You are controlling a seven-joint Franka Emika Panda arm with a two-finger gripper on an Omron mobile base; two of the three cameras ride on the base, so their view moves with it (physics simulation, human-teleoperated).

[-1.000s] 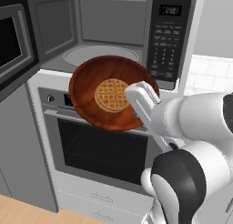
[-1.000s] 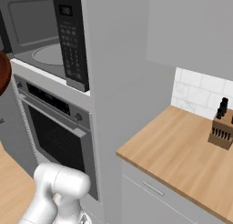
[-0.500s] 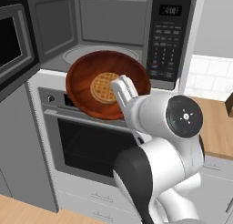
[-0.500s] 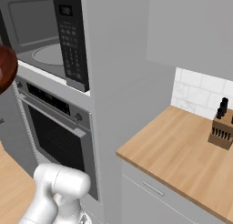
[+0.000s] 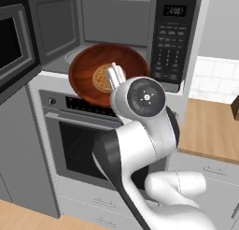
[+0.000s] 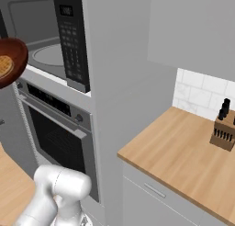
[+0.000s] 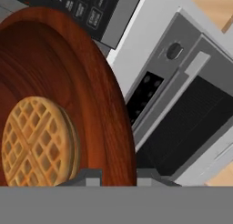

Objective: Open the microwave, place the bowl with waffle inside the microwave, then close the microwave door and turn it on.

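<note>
Bowl [image 5: 108, 72], reddish-brown, tilted, with waffle [image 5: 102, 77]; centre-left of frame, at open microwave [image 5: 100, 30] mouth. Claw [image 5: 115, 75] clamped narrow on near rim. Risk: tilt could slide waffle out; rim may strike cavity ledge.

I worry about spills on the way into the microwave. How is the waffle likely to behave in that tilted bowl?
The waffle lies loose and flat in the glossy bowl, so it could slide toward the low side. The tool pinches the bowl's rim alone, so the tilt may grow. The bowl's raised wall should probably stop the waffle.
</note>
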